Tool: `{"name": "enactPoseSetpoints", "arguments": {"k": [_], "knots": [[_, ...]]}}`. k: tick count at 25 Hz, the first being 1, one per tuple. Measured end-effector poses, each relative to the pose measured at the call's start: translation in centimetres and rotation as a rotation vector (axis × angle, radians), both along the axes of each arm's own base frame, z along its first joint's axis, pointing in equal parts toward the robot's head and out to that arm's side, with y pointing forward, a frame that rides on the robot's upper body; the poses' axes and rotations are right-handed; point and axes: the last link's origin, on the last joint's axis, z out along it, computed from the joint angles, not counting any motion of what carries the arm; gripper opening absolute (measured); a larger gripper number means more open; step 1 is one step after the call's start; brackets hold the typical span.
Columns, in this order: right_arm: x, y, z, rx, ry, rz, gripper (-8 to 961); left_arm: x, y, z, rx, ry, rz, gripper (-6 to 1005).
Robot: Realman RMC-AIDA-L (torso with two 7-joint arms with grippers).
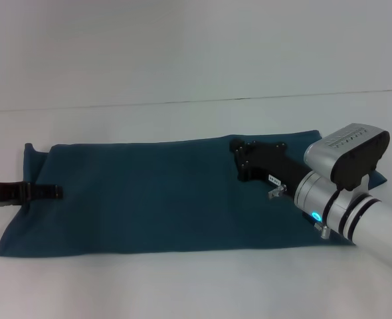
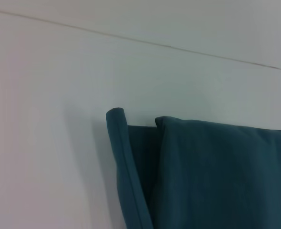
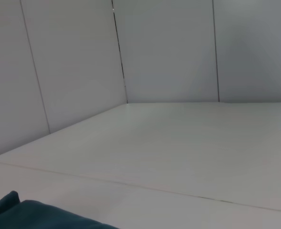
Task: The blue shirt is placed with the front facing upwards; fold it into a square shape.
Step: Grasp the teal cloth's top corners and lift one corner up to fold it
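While folded, blue shirt (image 1: 143, 199) underlies right gripper (image 1: 239, 159).

shirt (image 1: 143, 199): lies flat on the table (image 1: 183, 60), folded into a long band running from left to right, nearer the front edge than the back
table seam (image 1: 183, 102): crosses the table behind the shirt
left gripper (image 1: 53, 192): low at the shirt's left end, over its edge, reaching in from the left
right gripper (image 1: 239, 156): over the right half of the shirt, near its back edge, its arm coming in from the front right
shirt's right end: hidden behind the right arm
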Motion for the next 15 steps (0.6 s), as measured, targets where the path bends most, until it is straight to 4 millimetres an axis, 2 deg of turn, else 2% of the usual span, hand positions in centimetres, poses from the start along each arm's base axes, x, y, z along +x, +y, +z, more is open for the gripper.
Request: {"name": "enactPoseSetpoints", "arguments": {"k": [9, 15], "knots": [[0.13, -0.12, 0.06, 0.002, 0.004, -0.001, -1, -0.38, -0.23, -0.29, -0.006, 0.004, 0.002, 928], [0.26, -0.16, 0.11, 0.003, 0.002, -0.003, -1, -0.60, -0.46, -0.57, -0.023, 0.024, -0.004, 754]]}}
